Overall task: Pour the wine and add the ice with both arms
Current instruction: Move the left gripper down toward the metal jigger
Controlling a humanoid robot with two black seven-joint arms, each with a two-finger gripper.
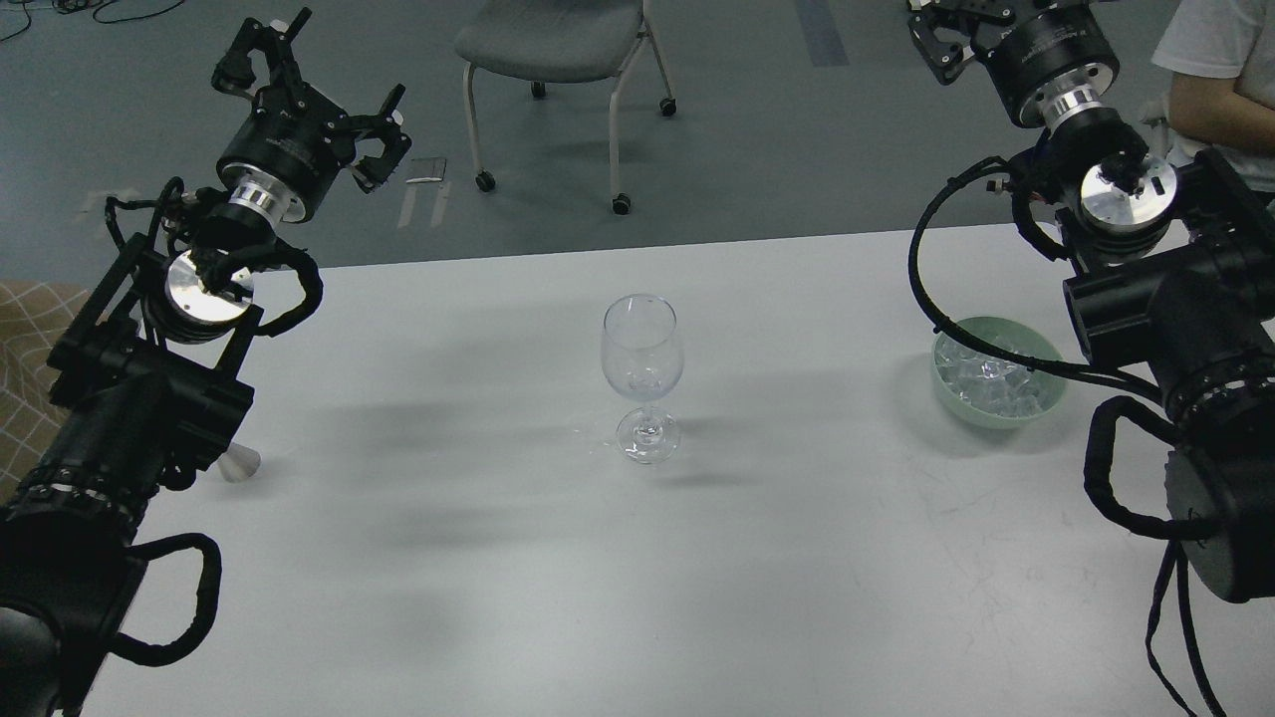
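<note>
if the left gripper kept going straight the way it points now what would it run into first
Probably nothing on the table. The left gripper points up and away past the table's far edge, over bare floor; the chair sits off to its right.

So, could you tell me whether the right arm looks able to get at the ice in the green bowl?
Probably yes: the green bowl of ice sits open-topped beside the right arm; its gripper is raised, away.

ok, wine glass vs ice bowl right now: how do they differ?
The clear stemmed wine glass is tall, transparent and stands at the middle of the white table; the pale green round bowl is low, opaque and sits toward the right edge. The glass looks about empty; the bowl holds a heap of clear ice cubes. The glass is fully visible; a black cable crosses the bowl. Both are upright, and no gripper touches either.
</note>
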